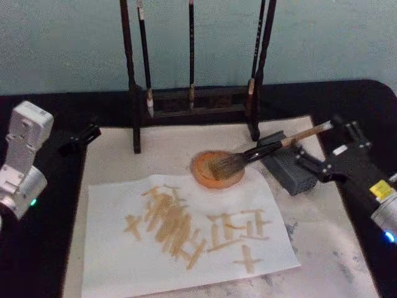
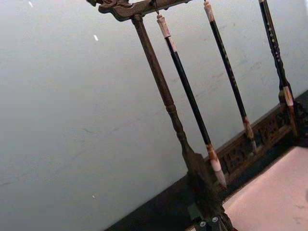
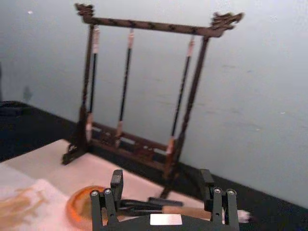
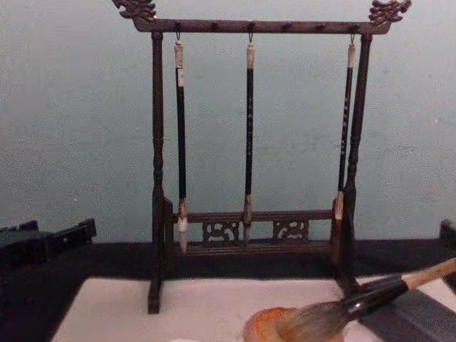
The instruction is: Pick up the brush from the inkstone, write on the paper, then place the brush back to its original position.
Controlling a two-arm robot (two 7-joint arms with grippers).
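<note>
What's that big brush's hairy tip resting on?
The brush lies with its tuft over a round orange dish, its handle propped on a dark grey block. The tuft covers part of the dish's inside, so what's in there can't be seen.

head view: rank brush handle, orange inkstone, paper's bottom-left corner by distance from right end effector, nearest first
From the right end effector:
1. Brush handle, right beside it at table right.
2. Inkstone, centre, under the tuft.
3. Paper bottom-left corner, front left.
</note>
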